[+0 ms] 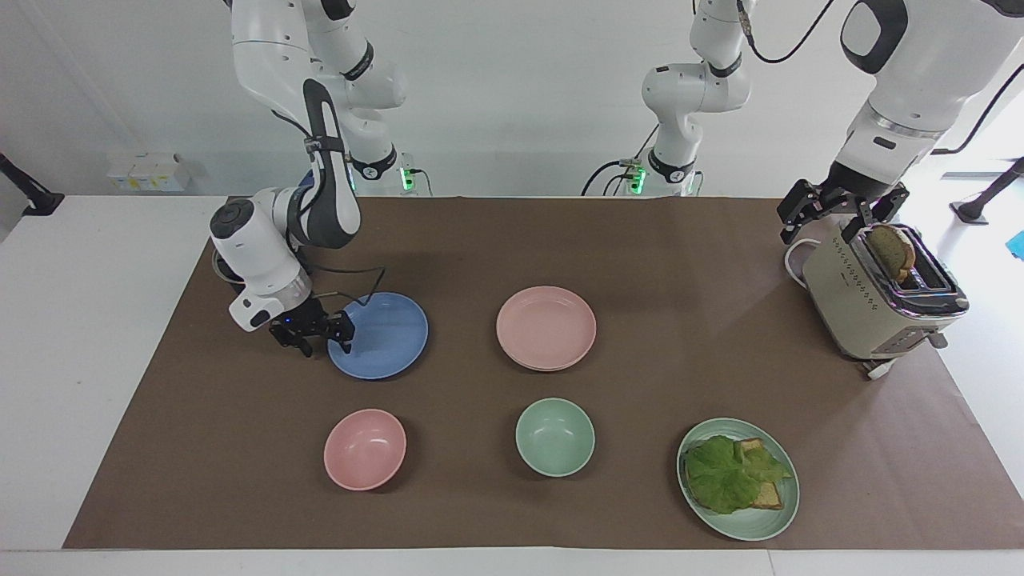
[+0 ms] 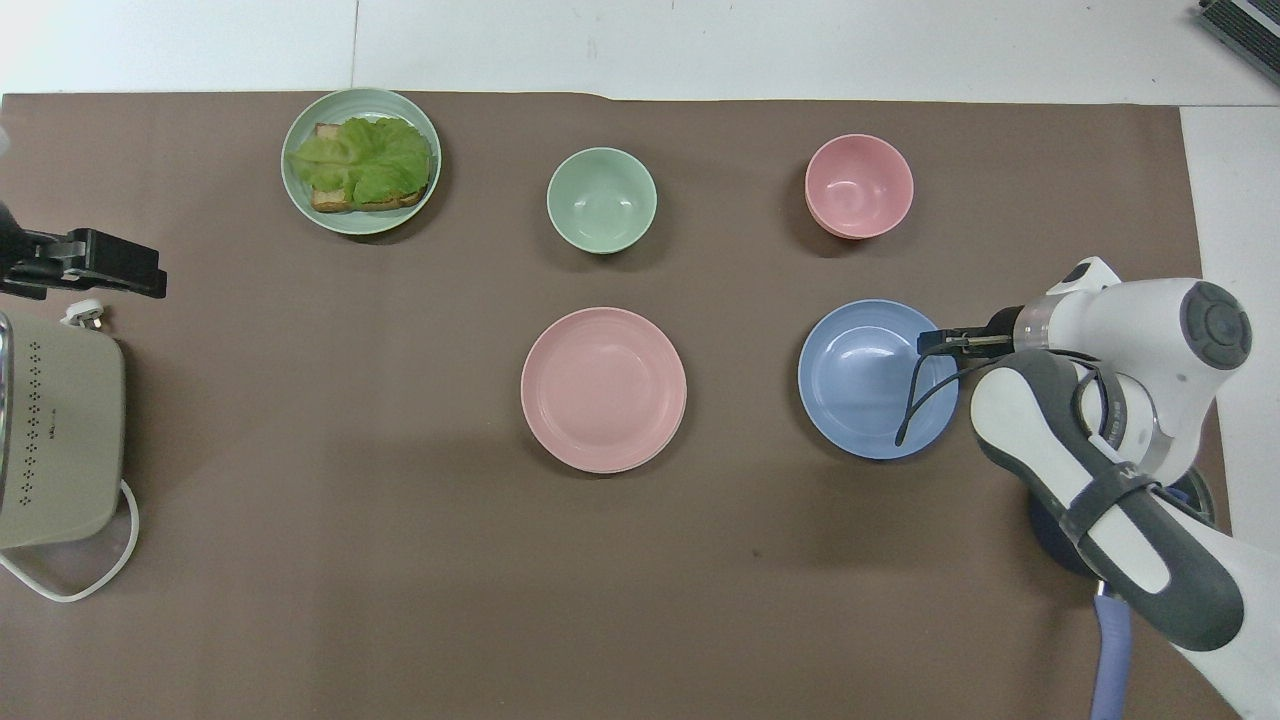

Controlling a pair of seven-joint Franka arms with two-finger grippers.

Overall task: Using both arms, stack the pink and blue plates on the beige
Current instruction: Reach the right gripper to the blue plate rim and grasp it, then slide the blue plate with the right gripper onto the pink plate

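Right tool over blue plate rim

Two robot arms, each ending in one gripper: the right gripper and the left gripper. Four plates in all: one blue plate, one pink plate lying on one beige plate of which only a thin rim shows, and one green plate carrying one piece of toast with lettuce. Two bowls: one pink bowl and one green bowl. One toaster holding one slice of bread. One brown table mat.
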